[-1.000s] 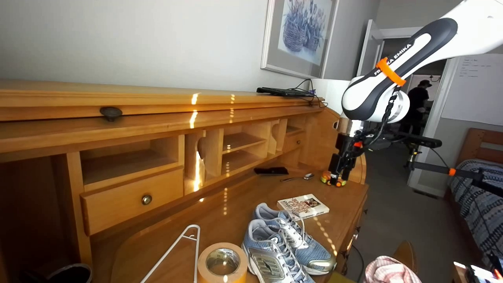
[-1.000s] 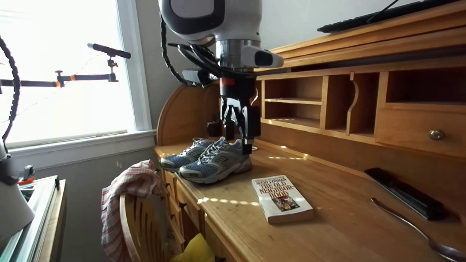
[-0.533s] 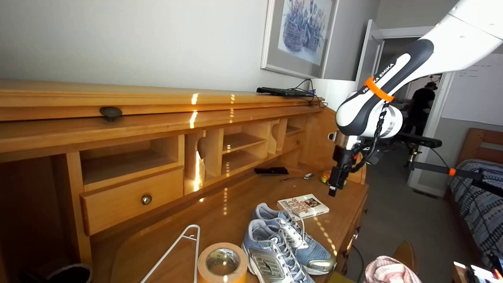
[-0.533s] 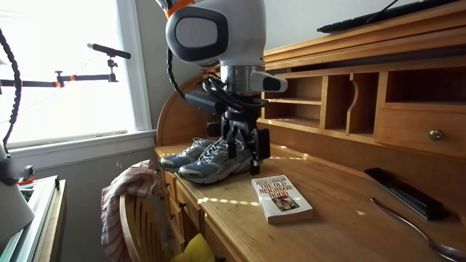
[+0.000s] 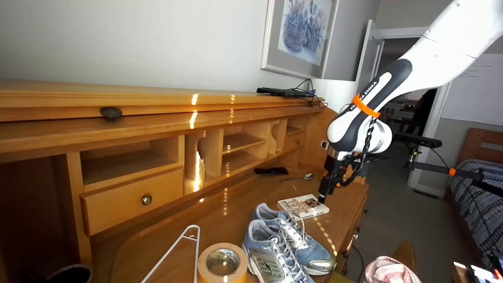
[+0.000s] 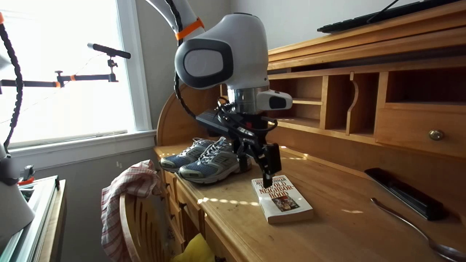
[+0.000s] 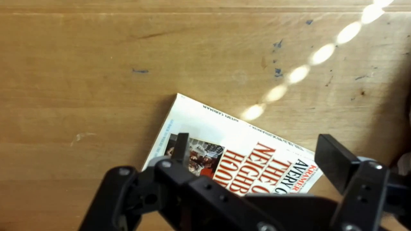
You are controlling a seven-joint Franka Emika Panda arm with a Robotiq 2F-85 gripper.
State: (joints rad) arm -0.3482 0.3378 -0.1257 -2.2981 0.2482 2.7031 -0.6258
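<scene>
Nearer the book than a moment ago, my fingers stand apart, holding nothing; the book lies flat on the surface, near the shoes; if I descend at this tilt, one tip could jab it and shove it askew.

I count one white paperback book with red title lettering, two blue-and-grey white-laced running shoes, one curved silver metal spoon, one long black stapler-shaped object, one white triangular hanger and one thick tan tape roll. Item: one black two-fingered gripper, one flat black keyboard, two small light-wood round-knobbed pigeonhole drawers, one silver-framed flower picture. Further: one slat-backed wooden chair, one red-and-white checked cloth, one bright yellow soft article.
</scene>
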